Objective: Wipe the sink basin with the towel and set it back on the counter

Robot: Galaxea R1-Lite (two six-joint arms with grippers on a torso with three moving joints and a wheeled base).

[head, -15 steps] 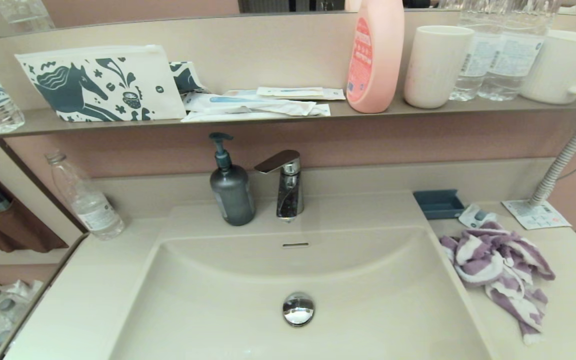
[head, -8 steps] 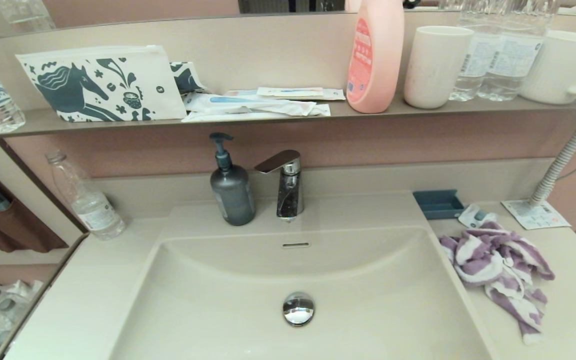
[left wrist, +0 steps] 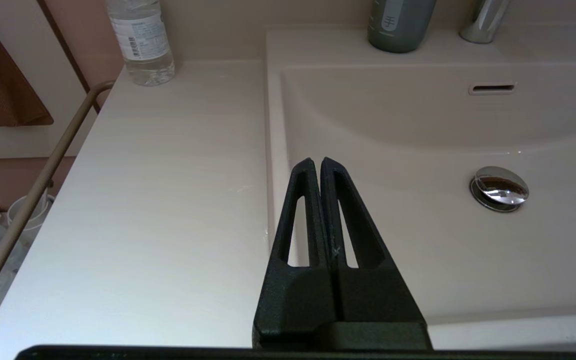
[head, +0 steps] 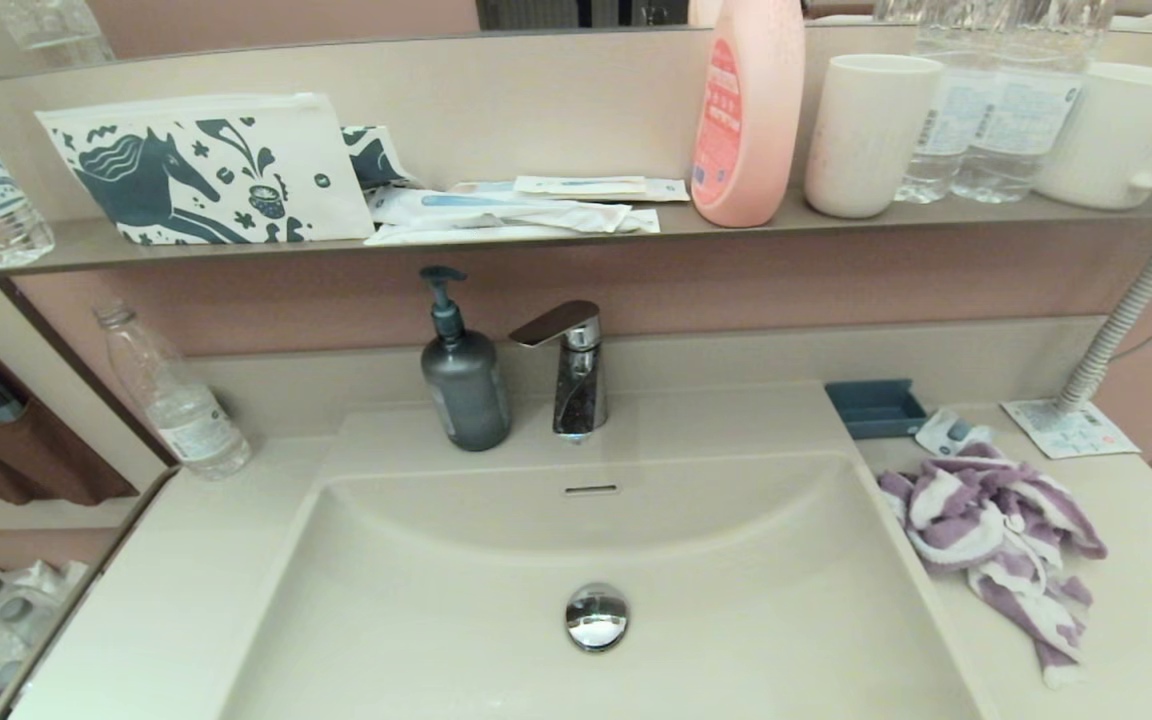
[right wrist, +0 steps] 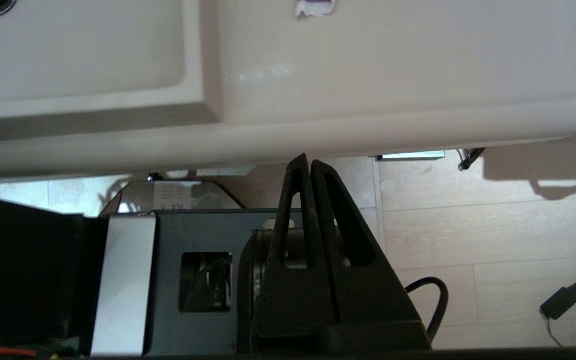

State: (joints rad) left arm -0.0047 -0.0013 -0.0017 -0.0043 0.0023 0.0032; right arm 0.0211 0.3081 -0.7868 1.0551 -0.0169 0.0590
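The purple-and-white striped towel (head: 996,530) lies crumpled on the cream counter (head: 1136,560) right of the sink basin (head: 496,590), whose chrome drain plug (head: 597,616) sits mid-basin under the overflow slot (head: 591,490). Neither gripper shows in the head view. My left gripper (left wrist: 316,162) is shut and empty, hovering over the basin's left rim (left wrist: 268,150). My right gripper (right wrist: 305,161) is shut and empty, held below the counter's front edge (right wrist: 318,135), over the floor; a tip of the towel (right wrist: 315,7) peeks into that view.
A grey soap pump (head: 463,380) and chrome faucet (head: 574,365) stand behind the basin. A water bottle (head: 171,395) is on the left counter, a blue dish (head: 876,407) and a sachet (head: 951,433) behind the towel. The shelf (head: 536,235) above carries a pouch, bottles and cups.
The head view has shifted very slightly; nothing on the counter or in the basin has moved.
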